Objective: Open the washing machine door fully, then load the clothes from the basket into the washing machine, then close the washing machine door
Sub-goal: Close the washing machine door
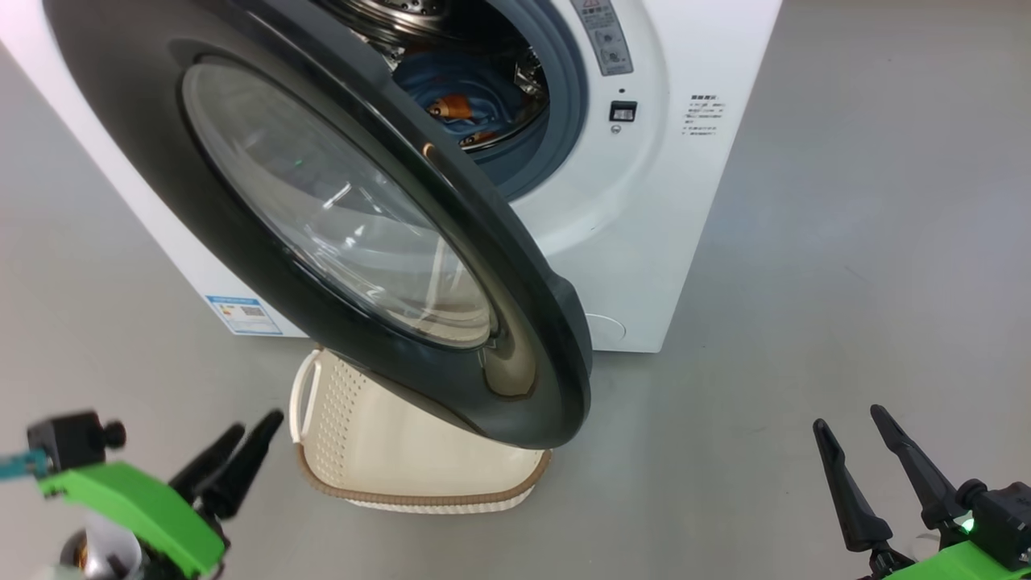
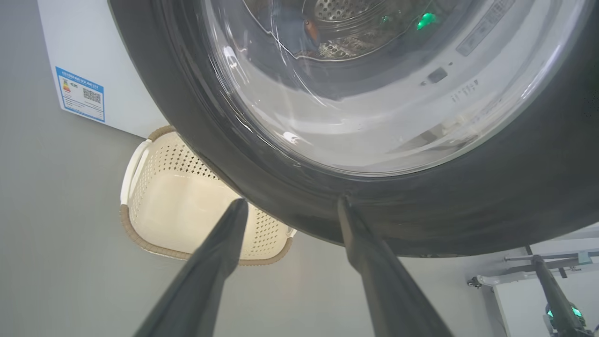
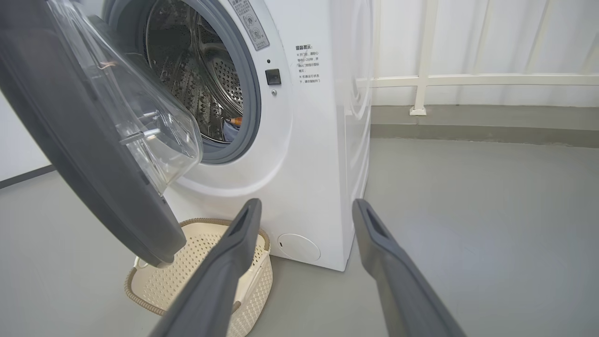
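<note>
Clothes (image 1: 451, 109) already lie inside the washing machine (image 1: 644, 201), blue with an orange patch. The basket (image 1: 419, 495) on the floor (image 1: 805, 322) at the foot of the machine's front looks empty, so I judge that closing is what's left.

The washing machine door (image 1: 515, 274) stands swung out, part open. It is hinged on my left side of the opening, and its free edge hangs over the basket, toward me.

My left claw (image 1: 256, 424) is released, fingers spread with nothing between them. Its wrist view has the door's black outer rim directly ahead of the fingertips. One tip is at the rim or just short of it; I cannot tell whether it touches.

My right claw (image 1: 847, 416) is also released and empty, well apart to the right over bare floor, looking at the door's inner side.

So the left arm is nearer and on the correct face. A push away from me and rightward, near the free edge, should swing the door home.
</note>
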Controlling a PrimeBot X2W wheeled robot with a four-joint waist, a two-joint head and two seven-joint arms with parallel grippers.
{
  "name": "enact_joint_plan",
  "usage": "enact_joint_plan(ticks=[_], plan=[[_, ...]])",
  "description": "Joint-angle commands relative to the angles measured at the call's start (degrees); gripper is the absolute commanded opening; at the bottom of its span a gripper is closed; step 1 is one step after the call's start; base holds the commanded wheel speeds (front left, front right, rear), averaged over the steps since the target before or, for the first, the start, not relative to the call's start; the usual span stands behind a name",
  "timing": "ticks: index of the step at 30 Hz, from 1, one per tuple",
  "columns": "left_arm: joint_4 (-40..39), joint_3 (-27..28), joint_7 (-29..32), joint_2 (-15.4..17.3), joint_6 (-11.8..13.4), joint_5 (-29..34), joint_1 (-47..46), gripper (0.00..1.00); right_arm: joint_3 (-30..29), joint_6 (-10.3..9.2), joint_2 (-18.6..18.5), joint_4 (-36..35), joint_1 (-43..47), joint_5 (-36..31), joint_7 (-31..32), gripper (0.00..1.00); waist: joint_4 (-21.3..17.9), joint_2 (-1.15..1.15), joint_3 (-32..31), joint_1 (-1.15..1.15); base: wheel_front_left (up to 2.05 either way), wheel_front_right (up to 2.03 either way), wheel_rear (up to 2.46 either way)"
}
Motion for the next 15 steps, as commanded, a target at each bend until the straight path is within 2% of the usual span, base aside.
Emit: enact_joint_plan(ticks=[1, 15], plan=[[0.1, 1.31, -2.51, 2.54, -0.16, 0.75, -0.66, 1.0, 1.04, 0.16, -1.17, -1.31, 0.64, -0.41, -0.27, 1.0, -0.37, 0.0, 0.04, 0.0, 0.0, 0.0, 0.0], [8.93, -7.58, -20.12, 2.85, -0.16, 2.95, 1.94, 1.0, 0.46, 0.16, -2.11, -1.16, 1.61, -0.52, -0.27, 1.0, -4.13, 0.0, -0.99, 0.0, 0.0, 0.0, 0.0]])
